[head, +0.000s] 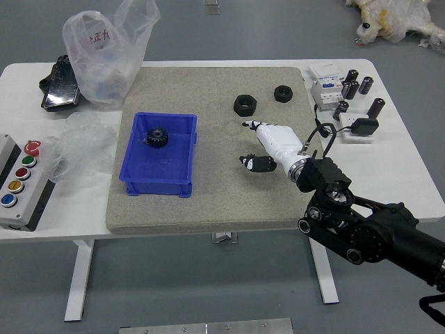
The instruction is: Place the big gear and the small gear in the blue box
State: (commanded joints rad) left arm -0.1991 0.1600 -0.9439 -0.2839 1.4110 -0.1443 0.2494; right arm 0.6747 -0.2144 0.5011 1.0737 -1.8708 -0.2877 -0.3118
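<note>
My right hand (259,145) is over the right part of the grey mat, to the right of the blue box, its fingers spread and holding nothing. The blue box (158,188) stands on the mat's left side. Inside it, near the far wall, lies one black gear (157,137). No second gear can be made out in the box. Beyond my hand, two black ring-shaped parts, a larger one (245,105) and a smaller one (283,93), lie on the mat. My left arm does not show.
A button panel (22,186) and crumpled clear plastic (82,146) are at the left. A plastic bag (108,56) and a black packet (61,85) stand behind them. White devices (328,93) and several black cylinders (375,108) occupy the far right.
</note>
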